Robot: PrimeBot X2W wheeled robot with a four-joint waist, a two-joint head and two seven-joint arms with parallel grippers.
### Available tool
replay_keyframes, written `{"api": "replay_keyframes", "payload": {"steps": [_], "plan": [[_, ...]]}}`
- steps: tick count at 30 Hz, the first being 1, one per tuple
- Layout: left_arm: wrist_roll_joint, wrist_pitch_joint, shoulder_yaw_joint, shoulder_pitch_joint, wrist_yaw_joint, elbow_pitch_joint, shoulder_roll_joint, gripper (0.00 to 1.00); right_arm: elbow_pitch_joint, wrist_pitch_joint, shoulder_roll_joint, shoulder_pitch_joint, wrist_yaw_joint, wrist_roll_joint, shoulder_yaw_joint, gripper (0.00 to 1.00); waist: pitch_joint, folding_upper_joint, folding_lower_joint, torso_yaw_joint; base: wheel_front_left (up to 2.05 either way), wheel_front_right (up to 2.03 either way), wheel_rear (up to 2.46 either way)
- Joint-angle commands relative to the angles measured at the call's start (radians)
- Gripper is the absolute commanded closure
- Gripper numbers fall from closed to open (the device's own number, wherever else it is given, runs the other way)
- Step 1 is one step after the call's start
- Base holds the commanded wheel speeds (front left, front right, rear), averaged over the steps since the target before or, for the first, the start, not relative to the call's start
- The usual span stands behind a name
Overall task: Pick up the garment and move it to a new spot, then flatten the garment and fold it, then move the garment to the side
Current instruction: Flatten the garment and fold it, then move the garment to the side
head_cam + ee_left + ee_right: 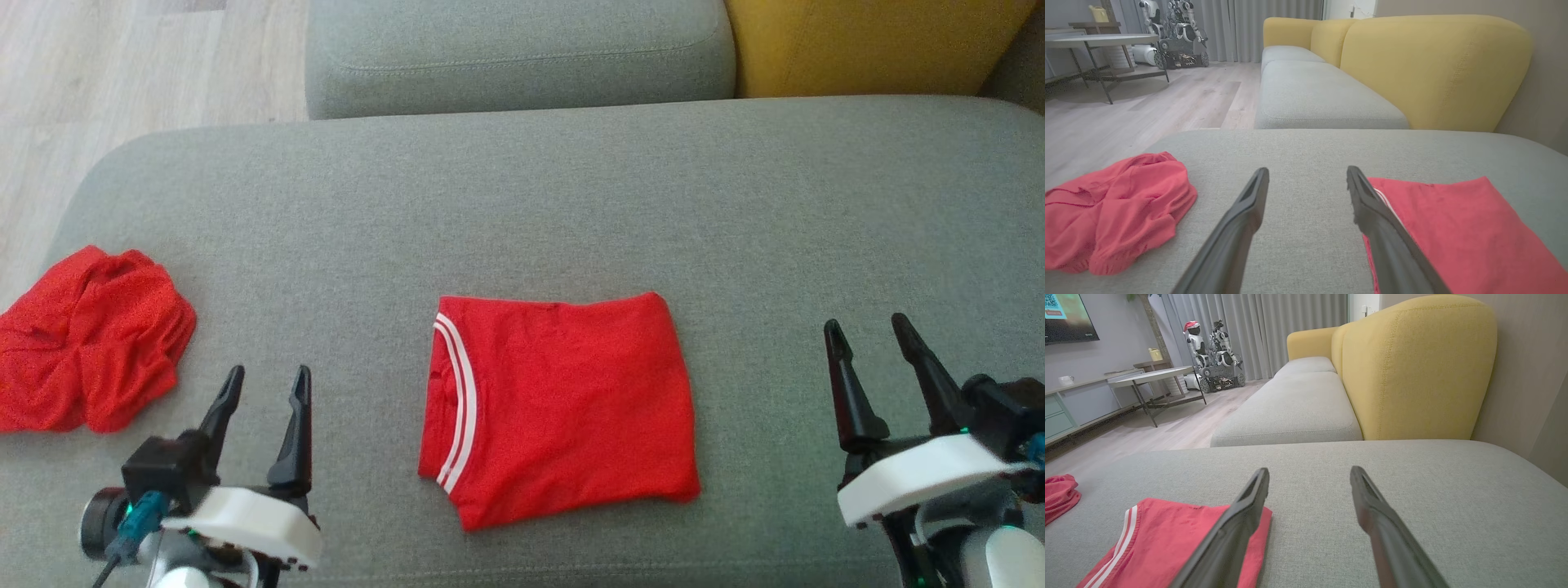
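A red garment [563, 404] with white stripes along its left edge lies folded into a neat rectangle at the middle of the grey cushion [571, 196]. It also shows as the folded garment [1457, 228] in the left wrist view and as the folded garment [1167, 543] in the right wrist view. My left gripper [265, 390] hovers open to its left, nothing between the fingers. My right gripper [867, 335] stands open well to its right, also empty. In their own wrist views the left gripper [1307, 176] and right gripper [1309, 477] point over bare cushion.
A second red garment [86, 339] lies crumpled at the cushion's left edge, close to my left gripper. Behind are another grey seat [522, 53] and a yellow backrest [865, 45]. Wooden floor [122, 73] lies off to the left; a table [1106, 41] stands farther away.
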Motion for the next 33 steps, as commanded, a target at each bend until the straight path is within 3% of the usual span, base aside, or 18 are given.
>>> {"api": "replay_keyframes", "payload": {"steps": [1,10,33], "plan": [[0.021,0.004,0.042,-0.032,0.012,-0.039,0.032,0.0,-0.042,0.004,-0.006,-0.024,-0.001,-0.004,0.019,0.0,0.001,0.0,0.0,0.0,0.0,0.0,0.0],[0.032,0.019,0.042,-0.027,0.036,-0.066,0.043,0.0,-0.037,0.005,-0.007,-0.028,-0.001,-0.004,0.017,0.0,0.005,0.0,0.0,-0.002,0.0,0.0,0.0],[0.025,0.018,0.033,-0.04,0.046,-0.078,0.045,0.0,-0.02,0.006,-0.005,-0.042,-0.001,-0.004,0.012,0.0,0.024,0.0,0.0,0.008,0.0,0.0,0.0]]}}
